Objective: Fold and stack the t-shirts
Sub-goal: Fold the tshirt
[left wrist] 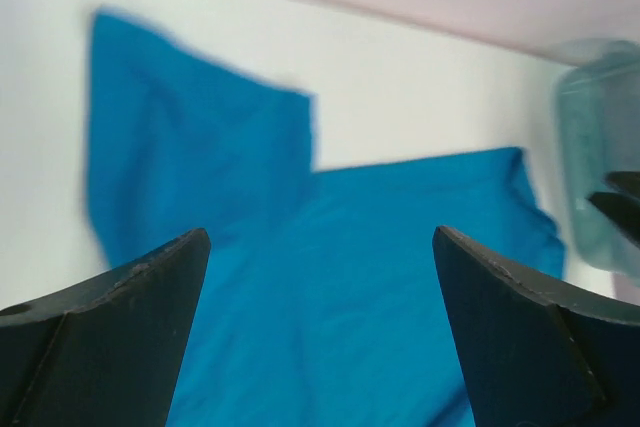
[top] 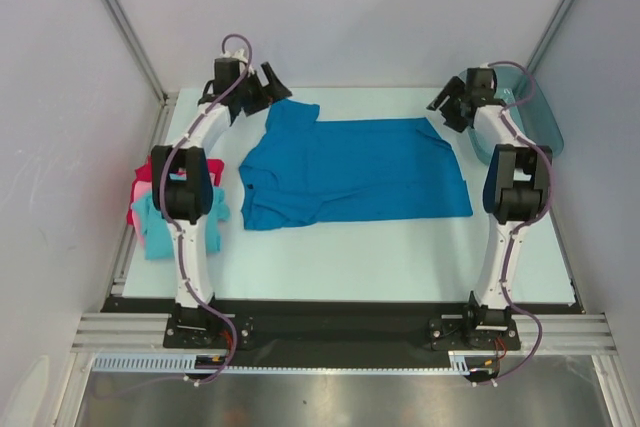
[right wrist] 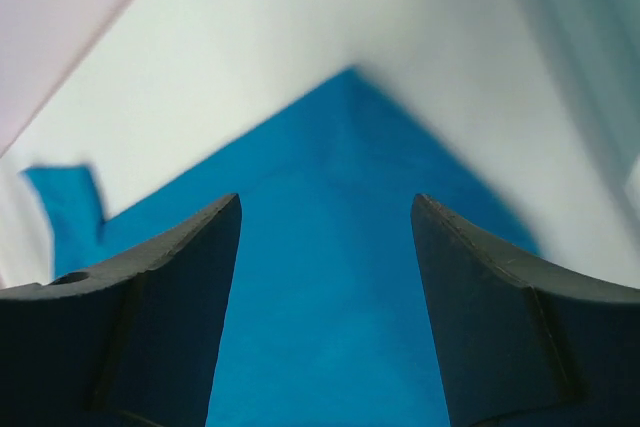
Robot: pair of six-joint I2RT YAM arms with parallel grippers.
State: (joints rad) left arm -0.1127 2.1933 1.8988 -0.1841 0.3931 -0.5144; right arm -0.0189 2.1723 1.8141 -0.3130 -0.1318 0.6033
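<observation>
Blue t-shirt point(top: 350, 172) lies spread flat on bench point(top: 350, 257), between the two hands.
- Left hand point(top: 262, 90): jaws at full spread, holding nothing. The shirt's far sleeve is just below and ahead of it.
- Right hand point(top: 452, 107): open wide, empty. The far hem corner is right under its fingertips, and the teal tray point(top: 535, 112) is just outboard.
- Turquoise t-shirt point(top: 158, 227), pink t-shirt point(top: 143, 185) and red t-shirt point(top: 131, 213) are heaped well behind the left hand, by its arm.

Step, as I read it: the first fold of the blue shirt, grasp not yet made. The next move likely calls for both hands to drop, pinch the far edge, and carry it over together.
</observation>
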